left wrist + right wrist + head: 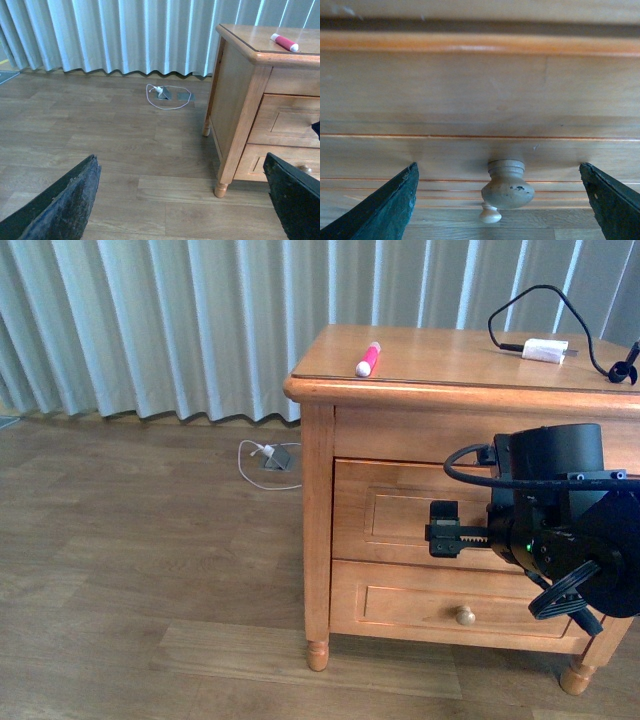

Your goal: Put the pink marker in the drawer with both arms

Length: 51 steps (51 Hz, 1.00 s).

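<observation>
Pale curtains (150,320) and plank flooring (130,570) back the cabinet (318,540); the pink marker (368,360) lies on its tabletop (440,352), toward the left end. Right jaws stand wide open, empty, with the knob (508,184) of the drawer (390,512) ahead between them. I should advance squarely until the knob sits deep, then close and pull straight. Left jaws are likewise spread, empty, well off the cabinet. Front view hides that knob behind the right arm (560,525); its jaws are in frame.
</observation>
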### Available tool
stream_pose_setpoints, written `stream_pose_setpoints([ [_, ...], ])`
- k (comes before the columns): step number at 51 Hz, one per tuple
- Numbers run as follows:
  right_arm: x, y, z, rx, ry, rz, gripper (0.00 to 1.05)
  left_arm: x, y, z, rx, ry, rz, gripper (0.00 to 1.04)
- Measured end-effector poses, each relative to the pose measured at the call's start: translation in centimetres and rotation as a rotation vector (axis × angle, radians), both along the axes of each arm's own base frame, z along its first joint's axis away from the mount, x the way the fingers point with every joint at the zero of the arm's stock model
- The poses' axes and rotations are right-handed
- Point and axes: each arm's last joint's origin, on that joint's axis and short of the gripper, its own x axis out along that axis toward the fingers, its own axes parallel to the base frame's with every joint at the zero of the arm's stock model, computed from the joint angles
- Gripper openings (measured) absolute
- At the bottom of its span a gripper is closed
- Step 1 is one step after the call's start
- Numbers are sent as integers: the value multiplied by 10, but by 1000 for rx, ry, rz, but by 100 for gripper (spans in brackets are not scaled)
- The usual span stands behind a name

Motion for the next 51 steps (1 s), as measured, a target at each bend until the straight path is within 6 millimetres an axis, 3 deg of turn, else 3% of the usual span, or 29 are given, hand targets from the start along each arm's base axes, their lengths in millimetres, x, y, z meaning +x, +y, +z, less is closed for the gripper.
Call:
stream_pose_setpoints([
  [13,3,-8,-7,-17,9,-10,96,0,0,0,0,0,0,99],
  [37,-1,-7,0,0,-20,3,26,0,0,0,0,0,0,99],
  [51,-3,-7,0,7,-7,8,22,0,0,0,0,0,0,99],
])
